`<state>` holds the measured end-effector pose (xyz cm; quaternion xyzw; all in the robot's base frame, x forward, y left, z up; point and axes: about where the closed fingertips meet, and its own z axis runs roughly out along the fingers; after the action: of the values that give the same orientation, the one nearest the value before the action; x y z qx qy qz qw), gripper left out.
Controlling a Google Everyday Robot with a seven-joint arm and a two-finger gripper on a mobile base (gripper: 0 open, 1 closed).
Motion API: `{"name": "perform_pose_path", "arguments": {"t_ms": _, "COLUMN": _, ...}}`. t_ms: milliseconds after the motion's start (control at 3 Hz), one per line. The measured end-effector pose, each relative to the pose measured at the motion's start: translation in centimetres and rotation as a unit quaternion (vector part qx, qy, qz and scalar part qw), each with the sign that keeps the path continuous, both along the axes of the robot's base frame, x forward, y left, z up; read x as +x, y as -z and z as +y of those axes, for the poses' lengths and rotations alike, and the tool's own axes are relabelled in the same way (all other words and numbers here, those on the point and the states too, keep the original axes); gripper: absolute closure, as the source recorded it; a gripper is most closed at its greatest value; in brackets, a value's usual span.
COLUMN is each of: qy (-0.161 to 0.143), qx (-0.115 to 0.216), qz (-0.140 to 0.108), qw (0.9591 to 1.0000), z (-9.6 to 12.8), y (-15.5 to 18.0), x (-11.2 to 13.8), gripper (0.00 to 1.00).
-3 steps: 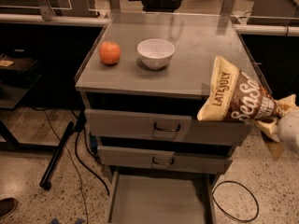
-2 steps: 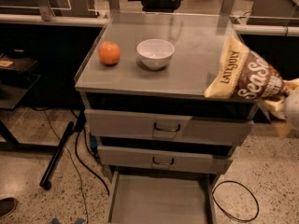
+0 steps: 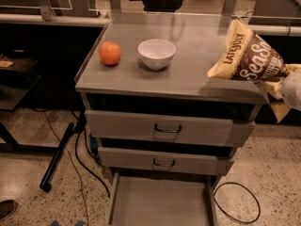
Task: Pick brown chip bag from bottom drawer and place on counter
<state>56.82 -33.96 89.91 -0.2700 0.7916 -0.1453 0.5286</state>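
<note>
The brown chip bag (image 3: 248, 59) with white "Sea Salt" script hangs tilted in the air over the right edge of the counter (image 3: 197, 41). My gripper (image 3: 280, 83) is at the far right of the view, shut on the bag's lower right end; only its white body shows. The bottom drawer (image 3: 160, 206) is pulled open below, and its flat floor is bare.
An orange fruit (image 3: 110, 53) and a white bowl (image 3: 156, 53) stand on the counter's left half. Two upper drawers with loop handles (image 3: 167, 128) are slightly open. A black cable (image 3: 237, 204) loops on the floor at the right, and a dark pole (image 3: 57, 157) leans at the left.
My gripper has lifted the chip bag upward, from beside the top drawer's right end to counter height, and the bag's top end now hangs over the counter's right edge.
</note>
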Motion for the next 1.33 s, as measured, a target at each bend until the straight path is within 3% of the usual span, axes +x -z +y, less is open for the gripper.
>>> {"name": "perform_pose_path", "arguments": {"t_ms": 333, "qy": -0.001, "qx": 0.009, "qz": 0.010, "qw": 0.9999, "z": 0.0, "y": -0.2, "x": 1.0, "gripper": 1.00}}
{"name": "perform_pose_path", "arguments": {"t_ms": 667, "qy": -0.025, "qx": 0.030, "qz": 0.013, "qw": 0.9992, "z": 2.7, "y": -3.3, "x": 5.5, "gripper": 1.00}}
{"name": "perform_pose_path", "arguments": {"t_ms": 1000, "qy": -0.050, "qx": 0.041, "qz": 0.019, "qw": 0.9977, "z": 5.5, "y": -4.7, "x": 8.0, "gripper": 1.00}}
{"name": "perform_pose_path", "arguments": {"t_ms": 1333, "qy": -0.066, "qx": 0.047, "qz": 0.051, "qw": 0.9954, "z": 7.4, "y": -3.1, "x": 9.3, "gripper": 1.00}}
